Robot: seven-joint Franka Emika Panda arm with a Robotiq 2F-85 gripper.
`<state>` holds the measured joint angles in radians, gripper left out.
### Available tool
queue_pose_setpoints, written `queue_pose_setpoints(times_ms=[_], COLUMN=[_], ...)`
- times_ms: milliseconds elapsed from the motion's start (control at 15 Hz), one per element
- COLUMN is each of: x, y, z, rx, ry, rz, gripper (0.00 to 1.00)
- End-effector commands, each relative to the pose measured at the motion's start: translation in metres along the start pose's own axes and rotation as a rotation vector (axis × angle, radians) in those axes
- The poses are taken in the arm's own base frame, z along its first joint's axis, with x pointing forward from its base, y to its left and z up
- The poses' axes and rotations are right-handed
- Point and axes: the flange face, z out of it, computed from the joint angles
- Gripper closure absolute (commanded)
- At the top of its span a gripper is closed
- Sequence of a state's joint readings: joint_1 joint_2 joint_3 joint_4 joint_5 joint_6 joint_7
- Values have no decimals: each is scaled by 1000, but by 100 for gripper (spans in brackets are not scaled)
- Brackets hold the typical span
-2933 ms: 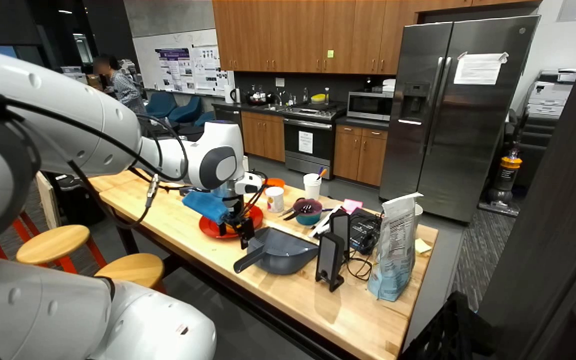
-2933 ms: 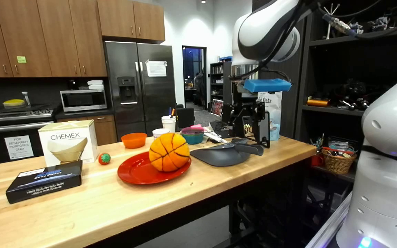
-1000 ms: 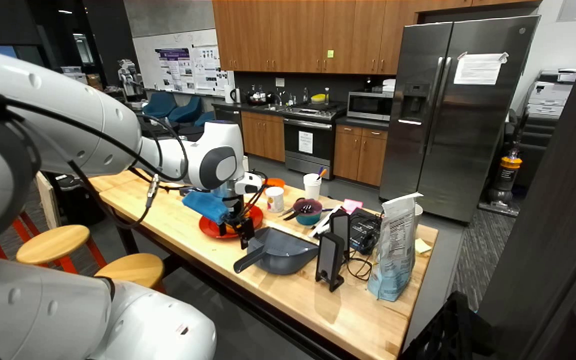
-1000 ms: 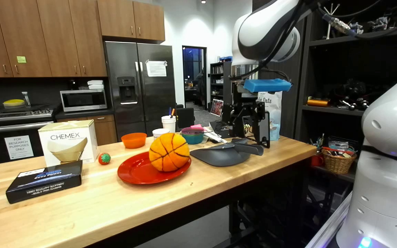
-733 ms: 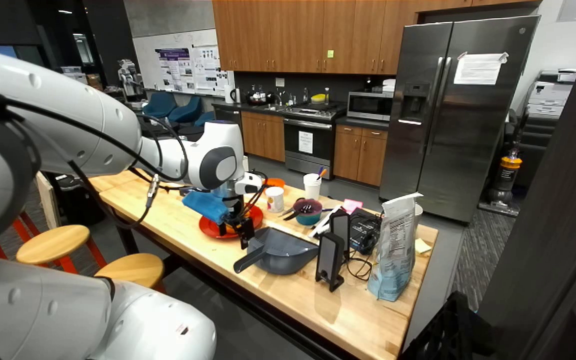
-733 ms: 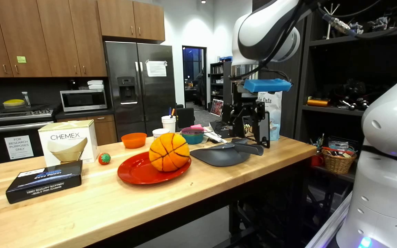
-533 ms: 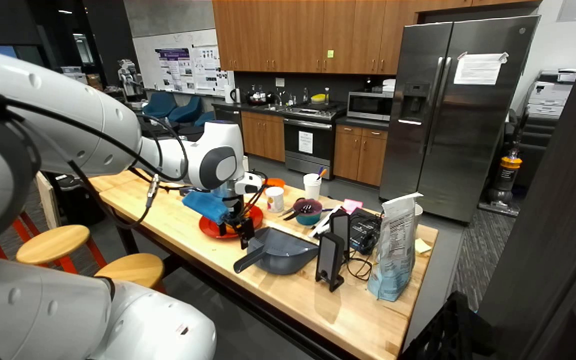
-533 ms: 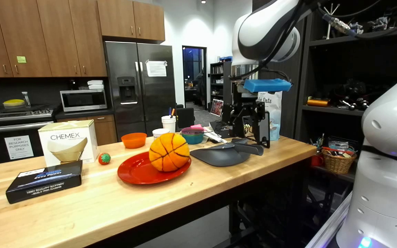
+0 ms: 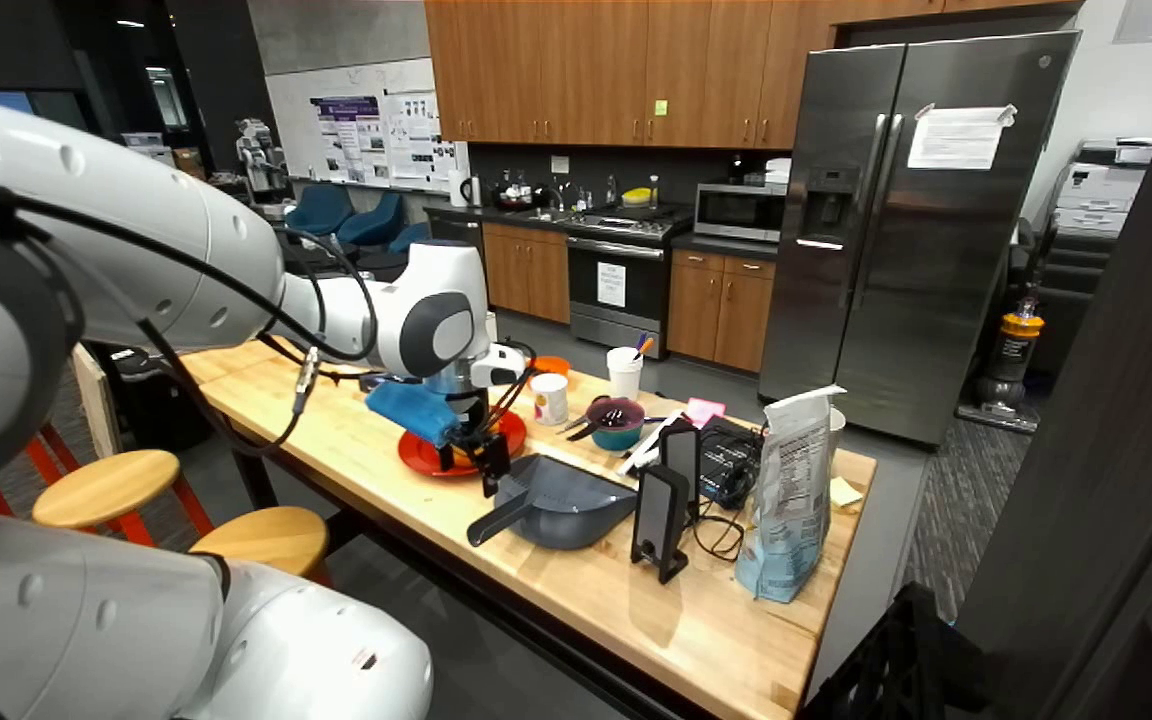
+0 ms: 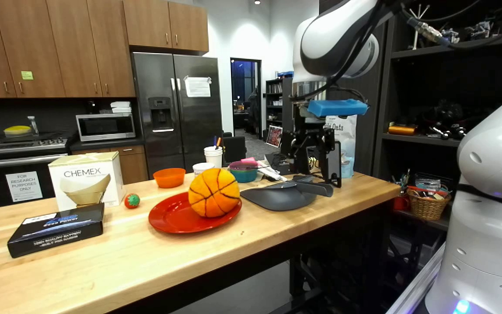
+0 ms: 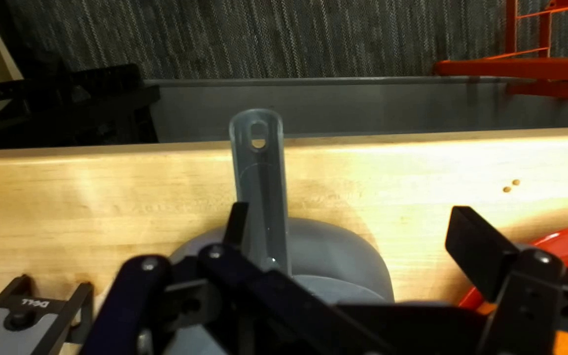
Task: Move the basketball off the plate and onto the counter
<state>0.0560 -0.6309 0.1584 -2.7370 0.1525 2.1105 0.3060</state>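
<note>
In an exterior view, the near stretch of the counter runs in front of the plate, and the ball rests on that plate, towards its right side. I take the step in hand to be the reach for the ball: it is not yet off the plate, and nothing is gripped. The next move calls for bringing the gripper left in that exterior view, probably with some lift so that the leading jaw clears the ball, then down around it; a nudge could well set it rolling. To the right of the plate lies the dustpan. The wrist view shows the jaws spread wide over it, its handle seen in the gap; whether they touch it, I cannot tell. The ball is outside the jaws, not between them: the wrist view has it only as orange patches low at right, partly hidden by a jaw, and in an exterior view it sits well apart, left of both. Farther off, beyond the plate, stand a bowl and a cup.
</note>
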Motion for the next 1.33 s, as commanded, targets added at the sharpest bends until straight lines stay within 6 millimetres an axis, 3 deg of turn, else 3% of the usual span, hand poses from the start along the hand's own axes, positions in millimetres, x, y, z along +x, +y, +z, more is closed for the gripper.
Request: queue_pose_setpoints(times_ms=[0, 600, 1267], x=[14, 64, 97], y=[-1, -17, -64], z=[-9, -56, -48], rx=[-14, -49, -37], ry=[10, 49, -20], rz=[-13, -69, -307], gripper=[0, 0, 0])
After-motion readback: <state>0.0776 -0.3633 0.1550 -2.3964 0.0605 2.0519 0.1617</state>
